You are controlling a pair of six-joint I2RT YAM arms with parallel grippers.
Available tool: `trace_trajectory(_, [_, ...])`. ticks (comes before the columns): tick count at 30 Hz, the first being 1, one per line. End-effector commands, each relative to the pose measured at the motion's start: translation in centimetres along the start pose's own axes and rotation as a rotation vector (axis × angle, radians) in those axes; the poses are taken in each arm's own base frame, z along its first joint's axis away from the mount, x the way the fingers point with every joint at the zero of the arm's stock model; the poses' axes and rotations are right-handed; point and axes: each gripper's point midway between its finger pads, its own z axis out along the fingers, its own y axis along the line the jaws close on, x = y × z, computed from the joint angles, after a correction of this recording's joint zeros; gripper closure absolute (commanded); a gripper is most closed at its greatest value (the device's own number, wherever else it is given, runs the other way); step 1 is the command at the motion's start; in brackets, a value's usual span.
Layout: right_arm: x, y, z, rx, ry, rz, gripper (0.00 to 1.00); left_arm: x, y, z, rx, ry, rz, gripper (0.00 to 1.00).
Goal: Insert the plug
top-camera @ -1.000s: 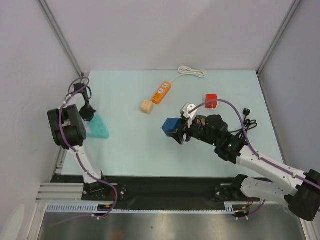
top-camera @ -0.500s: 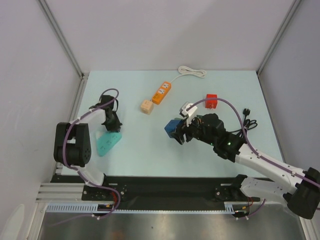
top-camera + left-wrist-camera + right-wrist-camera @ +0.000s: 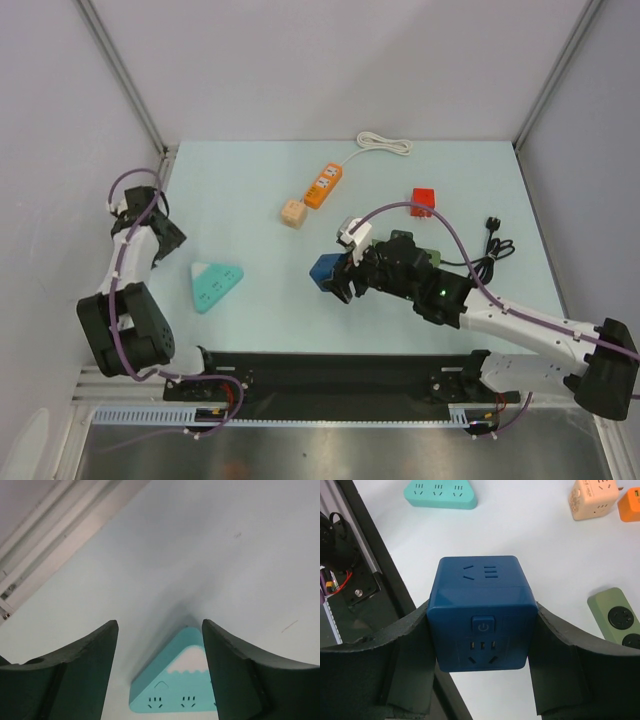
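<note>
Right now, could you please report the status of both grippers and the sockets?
Right gripper shut on blue cube socket. Left gripper open, empty, clear of teal triangular socket. Nothing between the two sockets.

A: Setting?

B: Robotics lab, a test cell. Aluminium posts (image 3: 125,75) frame plain grey panels (image 3: 330,60) round a pale blue table (image 3: 270,300).

A: Why lab, not workshop?

B: Left arm (image 3: 128,262) and right arm (image 3: 520,322) are bolted to a black rail (image 3: 330,365), with a slotted cable duct (image 3: 330,422) along the front. Sample items lie apart: orange strip (image 3: 323,185), beige cube (image 3: 293,213).
</note>
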Motion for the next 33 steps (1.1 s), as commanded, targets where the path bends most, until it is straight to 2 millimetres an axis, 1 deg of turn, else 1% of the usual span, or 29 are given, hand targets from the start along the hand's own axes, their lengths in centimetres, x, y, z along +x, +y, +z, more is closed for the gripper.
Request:
trace_trajectory(1, [-4.1, 0.2, -1.3, 0.003, -0.148, -0.009, 1.0, 3.9, -0.8, 0.7, 0.054, 0.134, -0.001, 0.26])
trace_trajectory(3, [-4.1, 0.2, -1.6, -0.001, -0.16, -0.016, 1.0, 5.1, -0.9, 1.4, 0.054, 0.164, -0.033, 0.26])
trace_trajectory(4, [-4.2, 0.2, -1.8, 0.0, -0.162, -0.019, 1.0, 6.3, -0.4, 1.9, 0.037, 0.189, -0.041, 0.33])
trace_trajectory(5, [-4.3, 0.2, -1.9, 0.002, -0.162, -0.025, 1.0, 6.8, -0.4, 2.1, 0.027, 0.198, -0.072, 0.35])
trace_trajectory(7, [-4.6, 0.2, -2.3, 0.001, -0.171, -0.028, 1.0, 8.5, -0.1, 2.7, 0.013, 0.24, -0.095, 0.35])
trace_trajectory(9, [-4.6, 0.1, -2.7, 0.003, -0.176, -0.033, 1.0, 9.1, -0.3, 2.7, 0.016, 0.253, -0.15, 0.34])
trace_trajectory(10, [-4.5, 0.1, -2.8, 0.003, -0.174, -0.034, 1.0, 10.1, -0.1, 2.7, 0.014, 0.274, -0.176, 0.32])
trace_trajectory(12, [-4.2, 0.0, -3.0, 0.008, -0.172, -0.035, 1.0, 10.8, -0.8, 2.4, 0.043, 0.284, -0.26, 0.33])
trace_trajectory(13, [-4.2, -0.1, -3.1, 0.008, -0.173, -0.035, 1.0, 12.1, -1.2, 1.7, 0.08, 0.306, -0.282, 0.35])
trace_trajectory(14, [-3.9, -0.1, -3.1, 0.009, -0.169, -0.033, 1.0, 12.6, -1.6, 1.4, 0.087, 0.311, -0.338, 0.35])
trace_trajectory(15, [-3.7, -0.2, -3.0, 0.011, -0.164, -0.028, 1.0, 13.0, -1.9, 1.0, 0.102, 0.302, -0.358, 0.35])
trace_trajectory(17, [-3.2, -0.3, -2.9, 0.016, -0.146, -0.017, 1.0, 15.3, -2.7, -0.4, 0.124, 0.311, -0.378, 0.34])
trace_trajectory(18, [-3.1, -0.3, -2.8, 0.016, -0.143, -0.017, 1.0, 14.9, -2.8, -0.7, 0.132, 0.297, -0.417, 0.34])
trace_trajectory(19, [-2.7, -0.5, -2.7, 0.026, -0.127, -0.009, 1.0, 15.8, -3.2, -1.6, 0.153, 0.294, -0.418, 0.33])
trace_trajectory(20, [-2.6, -0.5, -2.6, 0.028, -0.121, -0.003, 1.0, 16.2, -3.6, -2.0, 0.151, 0.294, -0.478, 0.32])
trace_trajectory(21, [-2.6, -0.6, -2.6, 0.032, -0.122, 0.002, 1.0, 16.9, -3.8, -2.3, 0.154, 0.297, -0.498, 0.32])
trace_trajectory(22, [-1.5, -0.8, -2.6, 0.043, -0.082, 0.015, 1.0, 18.6, -4.3, -3.0, 0.167, 0.318, -0.479, 0.31])
trace_trajectory(23, [-1.4, -0.8, -2.7, 0.048, -0.076, 0.02, 1.0, 18.8, -4.8, -3.5, 0.174, 0.318, -0.555, 0.31])
trace_trajectory(24, [-1.0, -0.9, -2.7, 0.051, -0.066, 0.025, 1.0, 19.6, -5.0, -3.8, 0.174, 0.336, -0.571, 0.31])
trace_trajectory(25, [-0.5, -0.9, -2.7, 0.054, -0.049, 0.034, 1.0, 21.0, -5.5, -4.4, 0.19, 0.363, -0.558, 0.31])
trace_trajectory(26, [-0.1, -1.0, -2.6, 0.055, -0.039, 0.035, 1.0, 21.3, -6.0, -4.8, 0.192, 0.372, -0.586, 0.31])
trace_trajectory(27, [0.0, -1.0, -2.7, 0.056, -0.034, 0.036, 1.0, 21.9, -6.6, -5.4, 0.209, 0.374, -0.547, 0.31])
trace_trajectory(28, [0.4, -1.1, -2.6, 0.058, -0.023, 0.037, 1.0, 21.5, -7.4, -6.1, 0.228, 0.369, -0.535, 0.31])
trace_trajectory(29, [0.7, -1.0, -2.6, 0.057, -0.017, 0.032, 1.0, 21.5, -7.8, -6.5, 0.22, 0.37, -0.534, 0.31])
trace_trajectory(30, [0.6, -1.1, -2.6, 0.059, -0.017, 0.033, 1.0, 22.6, -7.2, -6.8, 0.172, 0.371, -0.494, 0.31])
trace_trajectory(31, [1.0, -1.1, -2.5, 0.058, -0.006, 0.034, 1.0, 22.4, -7.7, -7.5, 0.167, 0.37, -0.5, 0.31])
trace_trajectory(32, [0.9, -1.1, -2.5, 0.059, -0.005, 0.036, 1.0, 22.7, -7.5, -7.9, 0.137, 0.377, -0.509, 0.31])
trace_trajectory(33, [1.2, -1.1, -2.2, 0.06, 0.009, 0.038, 1.0, 22.8, -8.1, -8.8, 0.149, 0.369, -0.489, 0.31])
